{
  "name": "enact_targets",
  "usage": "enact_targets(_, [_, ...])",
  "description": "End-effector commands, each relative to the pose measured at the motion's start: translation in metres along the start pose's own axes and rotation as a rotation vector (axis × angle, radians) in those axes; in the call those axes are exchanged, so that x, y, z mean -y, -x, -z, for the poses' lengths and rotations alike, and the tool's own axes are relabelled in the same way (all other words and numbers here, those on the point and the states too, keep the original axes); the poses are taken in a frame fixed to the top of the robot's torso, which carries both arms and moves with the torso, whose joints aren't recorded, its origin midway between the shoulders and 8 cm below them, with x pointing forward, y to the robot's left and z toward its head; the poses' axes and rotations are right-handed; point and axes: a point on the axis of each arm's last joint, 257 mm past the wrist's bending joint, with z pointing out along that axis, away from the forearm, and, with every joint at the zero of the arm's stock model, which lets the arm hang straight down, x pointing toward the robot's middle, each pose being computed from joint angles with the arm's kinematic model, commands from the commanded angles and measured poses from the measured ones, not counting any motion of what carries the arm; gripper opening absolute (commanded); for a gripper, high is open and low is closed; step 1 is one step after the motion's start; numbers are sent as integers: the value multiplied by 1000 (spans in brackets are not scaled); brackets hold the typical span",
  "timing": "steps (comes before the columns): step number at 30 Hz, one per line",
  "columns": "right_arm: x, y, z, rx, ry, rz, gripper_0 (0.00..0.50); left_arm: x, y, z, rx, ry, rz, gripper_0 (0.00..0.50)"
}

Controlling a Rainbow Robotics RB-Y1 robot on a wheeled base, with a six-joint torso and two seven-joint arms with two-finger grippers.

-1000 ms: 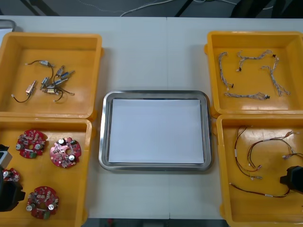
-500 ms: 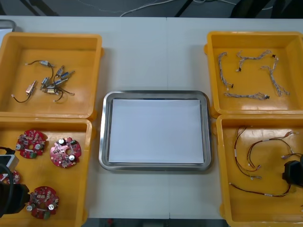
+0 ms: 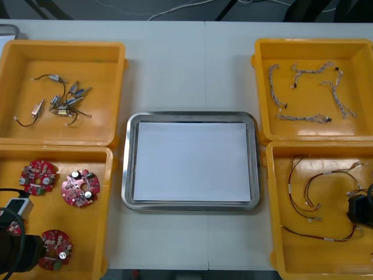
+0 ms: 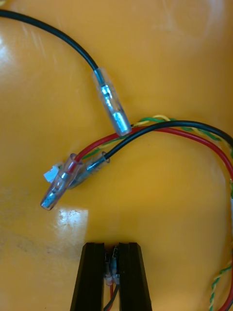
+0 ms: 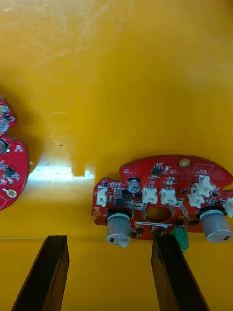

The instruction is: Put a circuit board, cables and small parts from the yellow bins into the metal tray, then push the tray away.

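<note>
The left gripper (image 5: 110,240) hangs low over the floor of the near left bin (image 3: 87,233), its fingers spread wide with nothing between them. A round red circuit board (image 5: 160,194) lies flat just beyond the tips, its near edge right at the tip of one finger. A second board (image 5: 7,155) lies farther off past the other finger. The right gripper (image 4: 112,249) is down in the near right bin (image 3: 309,259), its fingers pinched on the end of a thin cable (image 4: 112,272), whose small clear plug and red wire sit between them. Beyond the tips a black cable (image 4: 111,104) and a red cable (image 4: 194,138) lie loose on the bin floor, crossing each other. The metal tray (image 3: 127,175), white inside, sits in the middle of the table (image 3: 175,64), between the bins.
</note>
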Motion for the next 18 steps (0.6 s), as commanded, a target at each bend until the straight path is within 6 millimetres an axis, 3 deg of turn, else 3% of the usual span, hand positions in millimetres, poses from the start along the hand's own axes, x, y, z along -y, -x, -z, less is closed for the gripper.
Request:
enact_targets(1, [-27,7,9,5,41,91,0,11,-23,-10,-26,-19,-83,500])
enact_targets(18, [-35,44,34,41,38,98,0,10,-27,-17,-27,-16,-74,500])
